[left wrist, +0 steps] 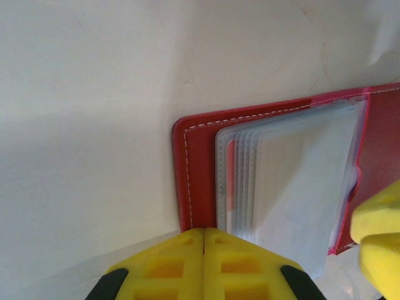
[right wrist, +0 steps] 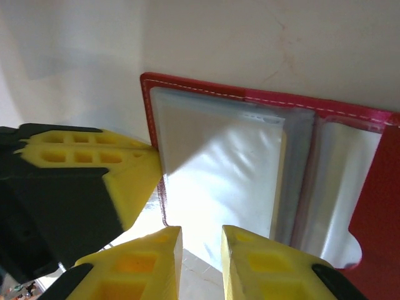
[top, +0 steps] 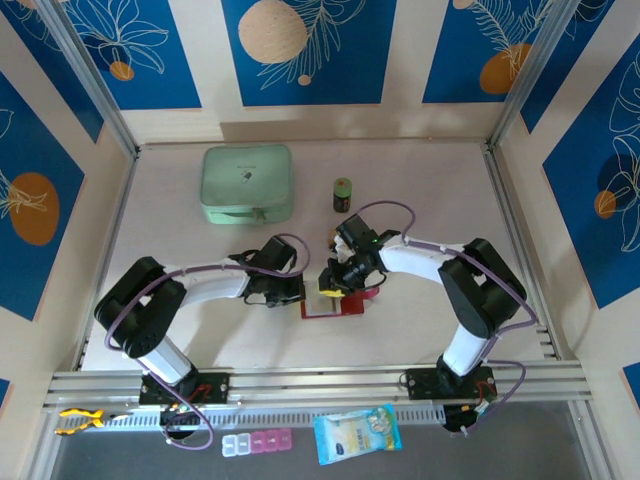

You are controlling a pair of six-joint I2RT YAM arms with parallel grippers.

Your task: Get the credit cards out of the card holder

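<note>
**Card holder lying open between the two grippers**

On the table, nearer the arms than the mint-green case, the card holder lies open. Its clear sleeves look light, floppy and slick, and the credit cards inside cannot be made out. Left gripper: fingers pressed together at the cover's edge. Right gripper: fingers slightly apart at the sleeves' edge. A clear sleeve corner there is probably the best place to pinch.
</note>
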